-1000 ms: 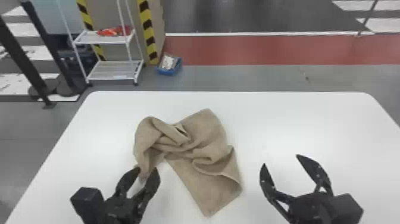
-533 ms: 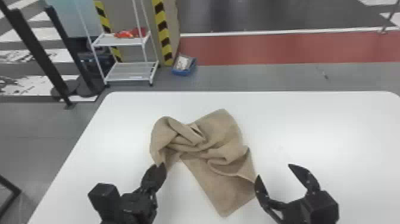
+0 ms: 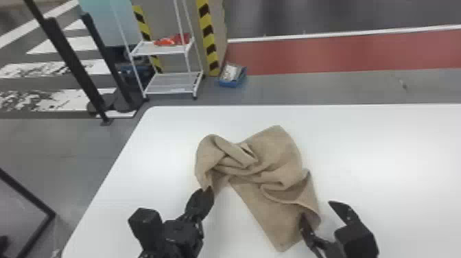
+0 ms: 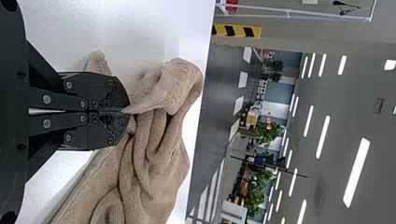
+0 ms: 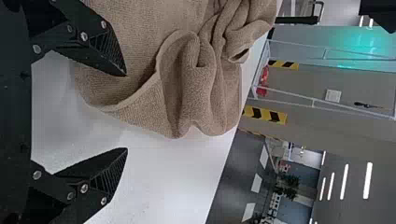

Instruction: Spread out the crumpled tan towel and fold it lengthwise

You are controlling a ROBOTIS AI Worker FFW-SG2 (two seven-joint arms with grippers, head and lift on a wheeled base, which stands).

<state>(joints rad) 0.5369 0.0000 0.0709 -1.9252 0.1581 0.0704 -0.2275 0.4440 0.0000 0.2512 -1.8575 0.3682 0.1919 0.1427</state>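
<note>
Jaws closed on a corner of the tan towel (image 3: 271, 209), the left gripper (image 3: 208, 190) grips its near left end, while the right gripper (image 3: 316, 209) holds its 2 jaws wide apart, 1 at the towel's right edge, 1 beyond it. The towel lies crumpled on the white surface (image 3: 384, 157), twisted in thick folds at left, flatter toward the near corner.

Plain tan cloth towel (image 3: 274, 147); flat white bench (image 3: 387, 154); black, flat-fingered left end effector (image 3: 208, 190) and matching black right end effector (image 3: 316, 210). Far left: white metal rack (image 3: 171, 84); upright yellow strip (image 3: 206, 20) with slanted black bars; shallow blue box (image 3: 231, 83). Far: brick-red floor band (image 3: 326, 55), white-edged.
</note>
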